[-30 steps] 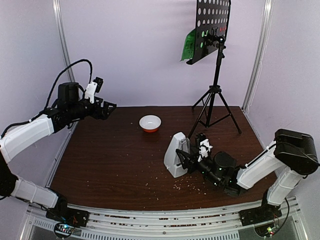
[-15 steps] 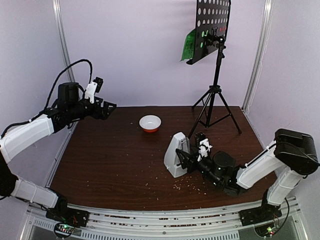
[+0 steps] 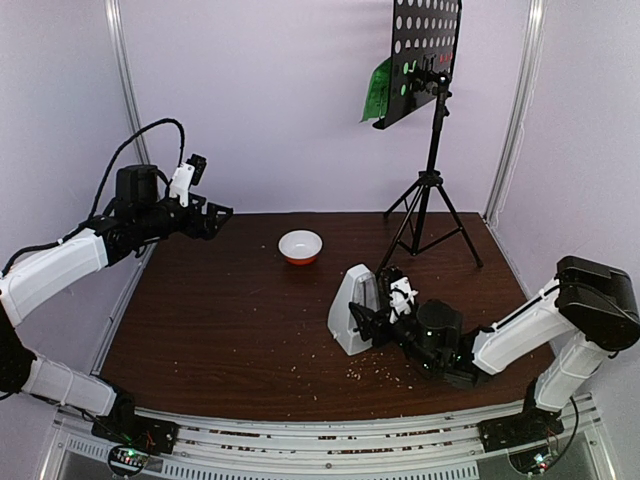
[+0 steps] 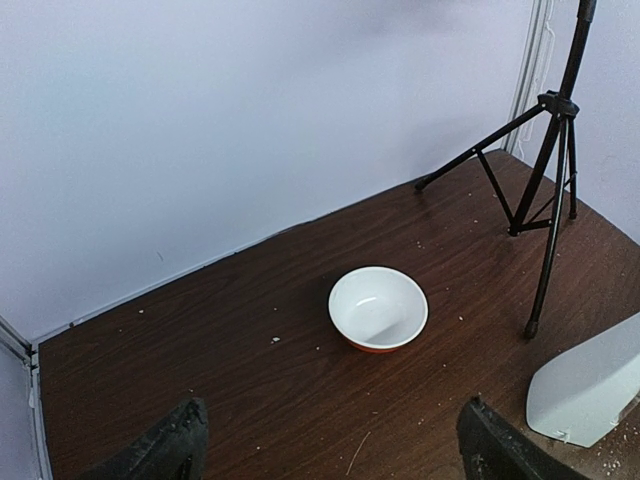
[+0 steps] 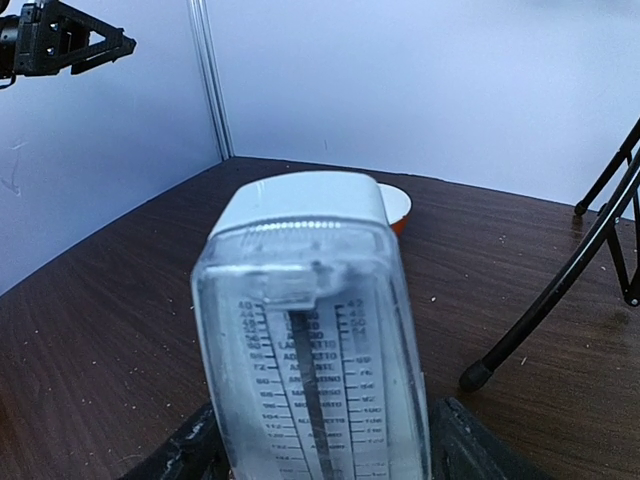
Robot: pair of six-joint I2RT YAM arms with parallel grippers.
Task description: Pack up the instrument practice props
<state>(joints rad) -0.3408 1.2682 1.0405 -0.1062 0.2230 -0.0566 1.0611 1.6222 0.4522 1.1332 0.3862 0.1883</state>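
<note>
The white pyramid metronome [image 3: 350,305] with its clear cover [image 5: 310,330] stands upright right of the table's middle. My right gripper [image 3: 377,318] is low at its right side. Its fingers [image 5: 470,445] stand on either side of the cover with a thin gap, open. The black music stand [image 3: 431,180] rises at the back right, and a green page [image 3: 378,90] sticks out from its perforated desk [image 3: 425,45]. Bits of red show through the desk's holes. My left gripper [image 3: 215,214] hovers high at the left, open and empty, its fingertips [image 4: 170,445] wide apart.
A small white-and-orange bowl [image 3: 300,246] sits at the back centre, below my left gripper in the left wrist view [image 4: 378,307]. The stand's tripod legs [image 4: 545,170] spread over the back right corner. Crumbs dot the brown table [image 3: 220,320]. White walls close the back and sides.
My right arm has slid a little left toward the metronome and its jaws have widened around the cover. The left arm, bowl and stand have not moved.
</note>
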